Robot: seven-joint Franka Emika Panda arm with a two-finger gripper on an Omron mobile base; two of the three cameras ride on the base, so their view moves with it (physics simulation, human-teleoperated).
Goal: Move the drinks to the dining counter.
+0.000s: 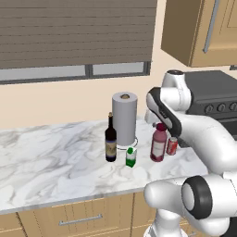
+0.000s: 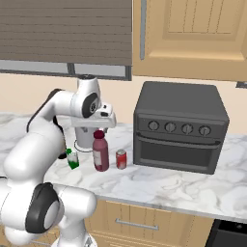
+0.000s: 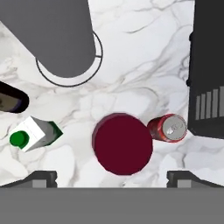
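Note:
Four drinks stand on the wall-backed marble worktop [image 1: 55,157]: a dark wine bottle [image 1: 110,144], a green-and-white carton [image 1: 131,157], a pink red-capped bottle [image 1: 159,143] and a red soda can [image 1: 172,146]. My gripper [image 3: 113,177] hangs open straight above the pink bottle's dark red cap [image 3: 123,143], one fingertip out on each side and nothing between them. From the right, the gripper [image 2: 99,126] sits just over the pink bottle [image 2: 101,152], with the can [image 2: 121,158] and carton [image 2: 73,158] on either side of it. The dining counter is out of view.
A grey paper towel roll [image 1: 124,118] stands just behind the bottles. A dark toaster oven [image 2: 181,126] sits close to the right of the can [image 3: 168,127]. Window blinds and wood wall cabinets hang above. Bare marble stretches to the left.

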